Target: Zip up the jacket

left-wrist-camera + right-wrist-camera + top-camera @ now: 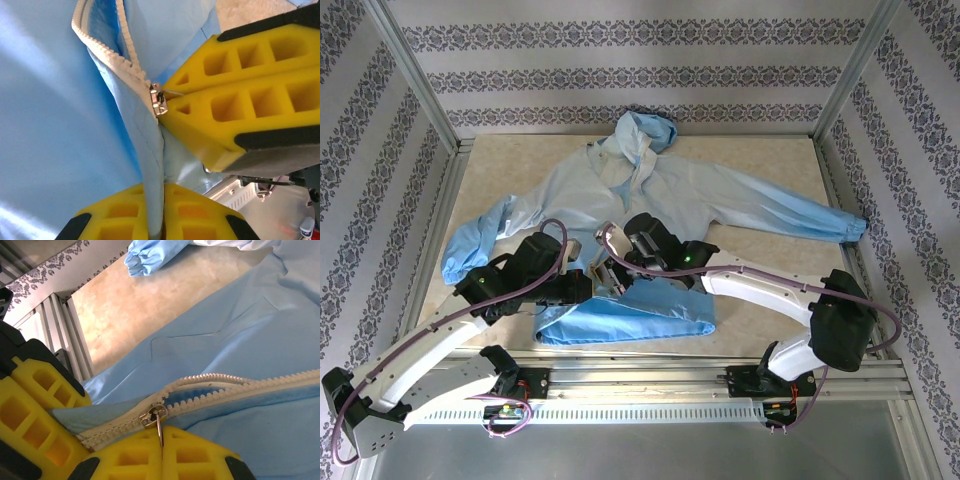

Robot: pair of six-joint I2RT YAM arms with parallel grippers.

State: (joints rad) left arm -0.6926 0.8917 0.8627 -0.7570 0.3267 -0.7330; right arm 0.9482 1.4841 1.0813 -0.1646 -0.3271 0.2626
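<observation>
Pinching the slider's thin metal pull tab (159,429), the right hand (161,440) had its fingers pressed together on it; the left hand (162,220) was clamped on the joined zipper tape just below the slider (159,100). The jacket (650,190) lay spread front-up on the mottled beige surface (510,170), hood toward the far wall, sleeves flung out to either side, both hands meeting over its lower front.

Trouble looked likeliest at the tab; it was narrow, smooth and gripped only at its tip, so a hard pull might slide it out of the pads. The loose cloth beside the splayed teeth (125,50) could be drawn into the slider and jam it; a weak hold below would let the front bunch and ride along.

The shell was thin, slick, softly creased light-blue fabric; the teeth were whitish, chunky and evenly ridged; the slider was small and shiny; the fingers were yellow, blocky and cut into open cells, backed in black.
</observation>
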